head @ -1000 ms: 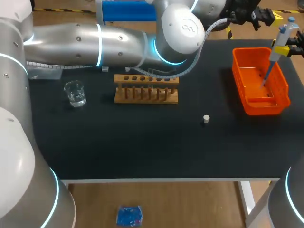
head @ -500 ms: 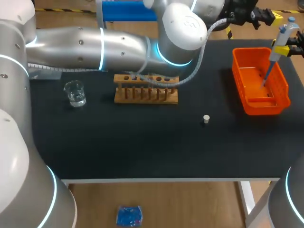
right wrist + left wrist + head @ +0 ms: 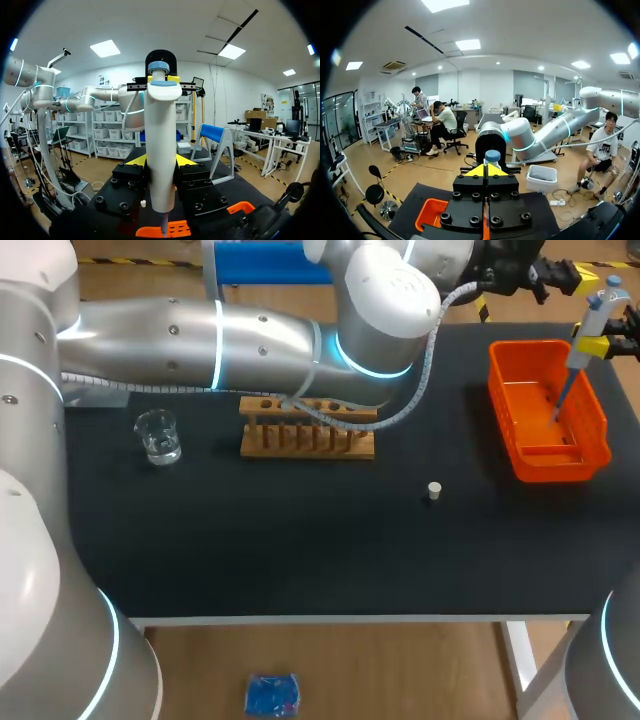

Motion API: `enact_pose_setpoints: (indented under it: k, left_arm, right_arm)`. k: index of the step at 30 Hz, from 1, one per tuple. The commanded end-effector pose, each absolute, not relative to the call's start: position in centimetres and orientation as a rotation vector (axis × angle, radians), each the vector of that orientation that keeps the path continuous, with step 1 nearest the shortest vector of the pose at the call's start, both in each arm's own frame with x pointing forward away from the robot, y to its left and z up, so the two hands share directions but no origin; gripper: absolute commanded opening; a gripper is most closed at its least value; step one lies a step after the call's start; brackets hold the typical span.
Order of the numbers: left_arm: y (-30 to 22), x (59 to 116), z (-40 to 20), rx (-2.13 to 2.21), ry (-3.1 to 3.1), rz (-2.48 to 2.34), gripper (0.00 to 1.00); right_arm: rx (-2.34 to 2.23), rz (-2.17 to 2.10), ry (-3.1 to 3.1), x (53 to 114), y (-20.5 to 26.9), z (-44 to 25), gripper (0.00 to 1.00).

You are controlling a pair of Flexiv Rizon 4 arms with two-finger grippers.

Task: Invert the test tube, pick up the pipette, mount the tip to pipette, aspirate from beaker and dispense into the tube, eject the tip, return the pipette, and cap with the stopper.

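Pipette (image 3: 161,125) clamped upright by the right gripper (image 3: 161,161)
Orange basket (image 3: 530,455) lies below the fingers; best to travel plumb, no sideways drift.

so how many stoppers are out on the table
1. The stopper sits on the table, between the rack and the bin. The left arm could hide others.

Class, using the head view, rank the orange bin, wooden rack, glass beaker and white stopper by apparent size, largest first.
1. orange bin
2. wooden rack, similar in length but much slimmer
3. glass beaker
4. white stopper, clearly the smallest
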State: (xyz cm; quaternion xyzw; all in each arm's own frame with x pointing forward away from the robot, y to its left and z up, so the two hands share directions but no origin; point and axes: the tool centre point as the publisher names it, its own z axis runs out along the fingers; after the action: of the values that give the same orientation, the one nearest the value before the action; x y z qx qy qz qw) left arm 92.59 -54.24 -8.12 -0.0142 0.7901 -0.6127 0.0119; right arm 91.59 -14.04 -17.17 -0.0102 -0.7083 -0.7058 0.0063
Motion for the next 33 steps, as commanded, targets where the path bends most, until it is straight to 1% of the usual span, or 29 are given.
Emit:
enact_pose_setpoints:
  k: [1,33]
  left_arm:
    - [-54.5,92.6,-8.5,-0.039,2.419,-1.97,0.0]
    - [-55.0,92.0,-9.5,-0.042,2.478,-1.962,0.0]
  right_arm:
    - [-0.026,-2.206,-2.214,91.7,-14.2,-17.2,0.0]
    - [-0.026,-2.206,-2.214,91.7,-14.2,-17.2,0.0]
